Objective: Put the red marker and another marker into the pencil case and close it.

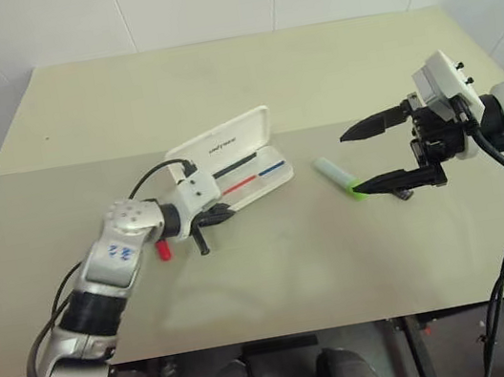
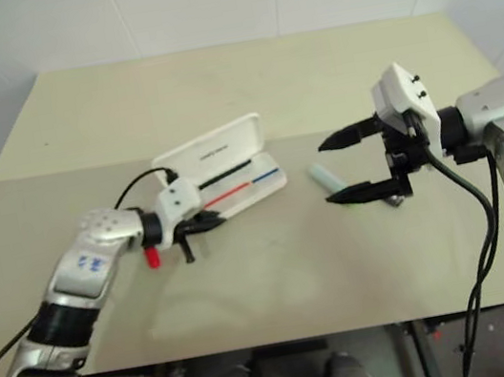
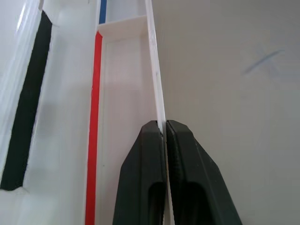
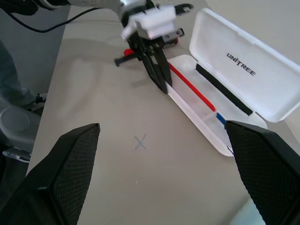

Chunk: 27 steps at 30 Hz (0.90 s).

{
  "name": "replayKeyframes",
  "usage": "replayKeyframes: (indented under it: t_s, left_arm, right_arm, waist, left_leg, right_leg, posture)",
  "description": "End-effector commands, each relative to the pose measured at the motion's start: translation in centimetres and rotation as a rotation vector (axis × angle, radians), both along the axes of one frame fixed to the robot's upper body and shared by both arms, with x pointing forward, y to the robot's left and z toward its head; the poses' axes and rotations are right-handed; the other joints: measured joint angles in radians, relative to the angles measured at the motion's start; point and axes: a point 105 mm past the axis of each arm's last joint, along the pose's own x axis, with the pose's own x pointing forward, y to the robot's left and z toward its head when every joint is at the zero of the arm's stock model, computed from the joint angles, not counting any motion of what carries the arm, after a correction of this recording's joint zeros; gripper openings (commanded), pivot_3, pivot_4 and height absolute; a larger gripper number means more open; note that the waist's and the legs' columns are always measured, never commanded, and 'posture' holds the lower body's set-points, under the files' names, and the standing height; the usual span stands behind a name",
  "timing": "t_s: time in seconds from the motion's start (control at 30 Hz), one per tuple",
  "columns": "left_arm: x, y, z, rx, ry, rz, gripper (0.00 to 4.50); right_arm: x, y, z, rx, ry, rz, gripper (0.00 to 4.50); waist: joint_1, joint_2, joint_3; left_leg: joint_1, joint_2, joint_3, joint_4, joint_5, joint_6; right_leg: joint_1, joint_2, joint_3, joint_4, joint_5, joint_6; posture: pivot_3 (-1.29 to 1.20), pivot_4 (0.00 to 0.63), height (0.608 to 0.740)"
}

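The white pencil case [image 1: 225, 142] lies open at mid-table, its lid tipped back and red and blue lines showing inside. My left gripper [image 3: 164, 124] is shut on the thin front wall [image 3: 157, 70] of the case's tray, at its left end. The red marker's cap [image 1: 162, 251] peeks out from under my left wrist, on the table just left of the case. The pale mint highlighter [image 1: 335, 173] with its green cap lies to the right of the case. My right gripper [image 1: 352, 164] hovers wide open beside it, and the lower fingertip overlaps the green cap.
A small dark clip [image 1: 406, 194] lies by my right gripper's lower finger. A faint blue cross [image 4: 140, 143] marks the table in front of the case. A seam [image 1: 83, 162] joins two tabletops behind the case.
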Motion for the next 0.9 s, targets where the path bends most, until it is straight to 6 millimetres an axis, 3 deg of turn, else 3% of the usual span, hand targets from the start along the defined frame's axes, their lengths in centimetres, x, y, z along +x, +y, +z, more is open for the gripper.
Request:
replayKeyframes:
  t_s: [0.03, 0.17, 0.3, 0.5, 0.8, 0.9]
  left_arm:
    - [-2.3, 0.5, 3.5, -0.034, -0.099, -0.112, 0.04]
    - [-5.4, 0.5, 2.5, 0.023, -0.081, -0.264, 0.04]
    - [-7.1, 0.1, -0.1, 0.125, -0.037, -0.341, 0.04]
    - [-6.6, -2.2, -2.6, 0.182, -0.03, -0.338, 0.04]
    - [-5.8, -2.9, -3.9, 0.221, -0.031, -0.28, 0.04]
    - [-6.1, -3.4, -3.8, 0.188, 0.002, -0.277, 0.86]
  right_arm:
    - [-0.9, -0.6, 1.7, 0.007, -0.056, 0.012, 4.5]
    - [-0.7, -0.8, 1.6, 0.002, -0.053, 0.006, 4.5]
    - [-0.6, -0.6, 1.6, 0.003, -0.054, 0.012, 4.5]
    - [-0.6, -0.7, 1.4, 0.001, -0.051, 0.009, 4.5]
    - [-0.8, -1.2, 1.1, -0.002, -0.046, -0.012, 4.5]
    - [-0.8, -1.3, 1.1, 0.001, -0.047, -0.016, 4.5]
  waist:
    - [0.001, 0.0, 0.0]
    - [0.001, 0.0, 0.0]
    - [0.005, 0.0, 0.0]
    - [0.006, 0.0, 0.0]
    - [0.004, 0.0, 0.0]
    - [0.004, 0.0, 0.0]
  left_leg:
    - [0.0, 0.0, 0.0, 0.0, 0.0, 0.0]
    - [0.001, 0.0, 0.0, 0.001, -0.001, 0.001]
    - [0.001, 0.0, 0.0, 0.001, -0.001, 0.001]
    - [0.001, 0.0, 0.001, 0.002, -0.001, 0.002]
    - [0.001, 0.0, 0.001, 0.002, -0.001, 0.002]
    - [0.001, 0.0, 0.001, 0.002, -0.001, 0.002]
  right_leg:
    - [0.0, 0.0, 0.0, 0.0, 0.0, 0.0]
    - [0.002, 0.0, 0.001, -0.001, 0.0, 0.0]
    - [0.001, 0.0, 0.0, -0.001, 0.0, 0.0]
    - [0.001, 0.0, 0.001, -0.001, 0.0, 0.0]
    - [0.001, 0.0, 0.001, -0.001, 0.0, 0.0]
    - [0.002, 0.0, 0.001, -0.001, 0.0, 0.0]
  posture:
    - [0.0, 0.15, 0.74]
    - [0.0, 0.15, 0.74]
    - [0.0, 0.15, 0.74]
    - [0.0, 0.15, 0.74]
    - [0.0, 0.15, 0.74]
    - [0.0, 0.15, 0.74]
